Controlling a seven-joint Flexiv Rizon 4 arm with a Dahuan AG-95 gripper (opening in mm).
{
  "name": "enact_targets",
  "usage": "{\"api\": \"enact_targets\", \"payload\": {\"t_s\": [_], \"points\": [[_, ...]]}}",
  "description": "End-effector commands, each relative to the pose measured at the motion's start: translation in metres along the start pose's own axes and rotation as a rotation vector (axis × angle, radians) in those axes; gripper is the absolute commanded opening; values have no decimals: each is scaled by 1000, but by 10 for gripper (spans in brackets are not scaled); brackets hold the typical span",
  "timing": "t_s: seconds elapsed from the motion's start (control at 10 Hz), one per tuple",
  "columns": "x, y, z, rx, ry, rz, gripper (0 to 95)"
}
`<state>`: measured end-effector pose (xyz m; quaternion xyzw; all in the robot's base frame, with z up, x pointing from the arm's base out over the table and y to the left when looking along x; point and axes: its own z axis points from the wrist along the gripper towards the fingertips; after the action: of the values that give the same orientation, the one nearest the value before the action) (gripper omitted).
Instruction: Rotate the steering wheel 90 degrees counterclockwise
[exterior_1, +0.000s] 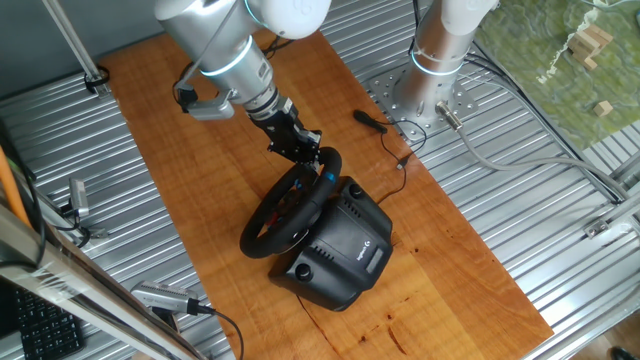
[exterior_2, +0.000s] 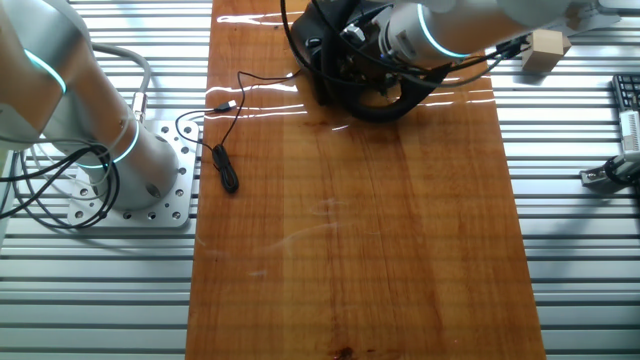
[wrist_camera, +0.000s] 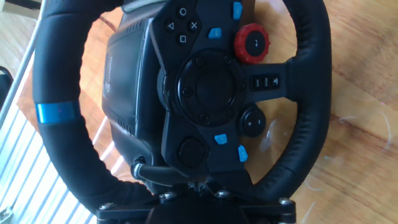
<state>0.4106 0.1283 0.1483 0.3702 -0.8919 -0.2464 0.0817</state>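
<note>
The black steering wheel (exterior_1: 262, 235) stands tilted on its boxy black base (exterior_1: 345, 245) on the wooden board. Its rim carries a blue stripe (exterior_1: 328, 178). My gripper (exterior_1: 308, 150) sits on the rim's upper far edge, closed around it. In the hand view the wheel (wrist_camera: 311, 93) fills the frame, with the red dial (wrist_camera: 252, 43) upper right, the blue stripe (wrist_camera: 56, 113) on the left, and my gripper (wrist_camera: 193, 200) dark at the bottom over the rim. In the other fixed view the wheel (exterior_2: 385, 108) is at the board's far end, partly hidden by my arm and gripper (exterior_2: 345, 60).
A thin black cable with a plug (exterior_1: 372, 120) lies on the board by the arm's mounting plate (exterior_1: 420, 100); it also shows in the other fixed view (exterior_2: 226, 168). Ribbed metal table surrounds the board (exterior_2: 350, 250). Wooden blocks (exterior_1: 590, 40) lie far right.
</note>
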Motion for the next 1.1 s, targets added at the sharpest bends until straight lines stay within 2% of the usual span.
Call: {"api": "enact_targets", "payload": {"t_s": [0.1,0.7,1.1], "points": [[-2,-3,0,2,0,-16,0],[0,-13,4,9,-9,-71,0],[-6,-20,4,14,-10,-93,0]]}}
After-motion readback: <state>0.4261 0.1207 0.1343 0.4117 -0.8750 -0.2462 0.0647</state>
